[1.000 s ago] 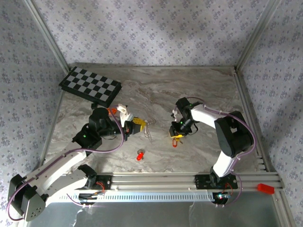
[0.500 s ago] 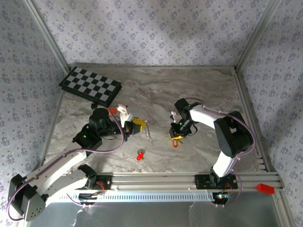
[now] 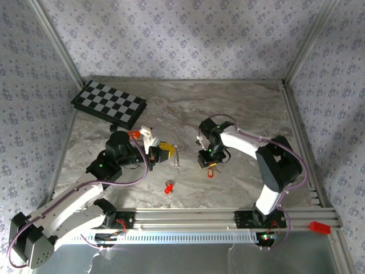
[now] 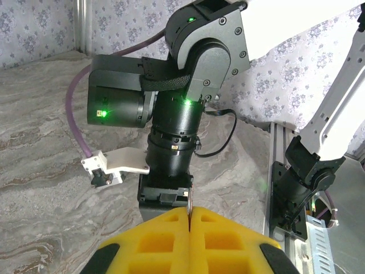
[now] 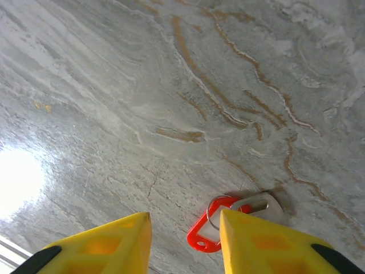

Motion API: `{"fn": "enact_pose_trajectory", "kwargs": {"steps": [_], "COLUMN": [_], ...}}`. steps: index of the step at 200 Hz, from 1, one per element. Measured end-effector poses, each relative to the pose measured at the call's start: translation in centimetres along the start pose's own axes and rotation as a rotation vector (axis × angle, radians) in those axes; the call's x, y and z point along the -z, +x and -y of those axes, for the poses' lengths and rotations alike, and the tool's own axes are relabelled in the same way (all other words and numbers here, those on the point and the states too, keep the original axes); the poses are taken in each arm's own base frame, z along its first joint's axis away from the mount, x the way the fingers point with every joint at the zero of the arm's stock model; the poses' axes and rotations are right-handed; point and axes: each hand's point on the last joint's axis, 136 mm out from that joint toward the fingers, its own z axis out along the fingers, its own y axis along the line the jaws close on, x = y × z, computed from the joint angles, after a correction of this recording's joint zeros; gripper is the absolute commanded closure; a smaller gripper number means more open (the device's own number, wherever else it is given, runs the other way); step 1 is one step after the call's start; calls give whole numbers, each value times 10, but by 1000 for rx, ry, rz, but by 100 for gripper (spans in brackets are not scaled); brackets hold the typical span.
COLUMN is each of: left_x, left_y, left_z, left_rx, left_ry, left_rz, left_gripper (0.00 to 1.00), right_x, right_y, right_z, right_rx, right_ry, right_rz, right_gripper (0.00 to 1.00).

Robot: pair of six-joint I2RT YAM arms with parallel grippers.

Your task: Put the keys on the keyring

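Top external view: 2 arms meet over a marbled table [image 3: 245, 114], with 2 red-headed keys [image 3: 168, 188] loose on it.
The left gripper [image 3: 166, 149] is clamped on the keyring [image 3: 178, 158], a thin silvery edge between its yellow pads [image 4: 228, 228] in the left wrist view. The right gripper [image 5: 183, 220] hangs with fingers apart and empty; 1 key [image 5: 208, 231] lies just beside one finger, the other nearer the arm bases.

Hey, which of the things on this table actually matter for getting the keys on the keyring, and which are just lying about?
For the job:
- keyring, pinched in the left gripper
- red key beside the open right gripper
- second red key, lying free

Lying about:
- checkerboard
- red piece at the near right corner
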Motion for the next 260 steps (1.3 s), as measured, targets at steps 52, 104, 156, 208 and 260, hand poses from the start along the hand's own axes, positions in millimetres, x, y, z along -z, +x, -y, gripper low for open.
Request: {"fn": "enact_pose_trajectory", "kwargs": {"steps": [52,104,156,208,260], "left_x": [11,31,41,43,42], "left_y": [-11,-16,-16,-13,-11], "left_z": [9,22,27,26,24], "left_rx": [-11,-8,1,8,15], "left_ry": [5,-2,-17,-26,-35], "left_rz": [39,74,81,73,65], "left_gripper": [100,100,100,100,100], "right_x": [11,5,-7,-9,-13], "right_y": [11,17,24,18,16], "right_z": [3,-10,-2,6,11], "right_rx": [127,302,365,415,443], "right_ry": [164,249,296,344,369], "right_rz": [-59,-129,-219,-240,-265], "right_gripper": [56,56,60,63,64]}}
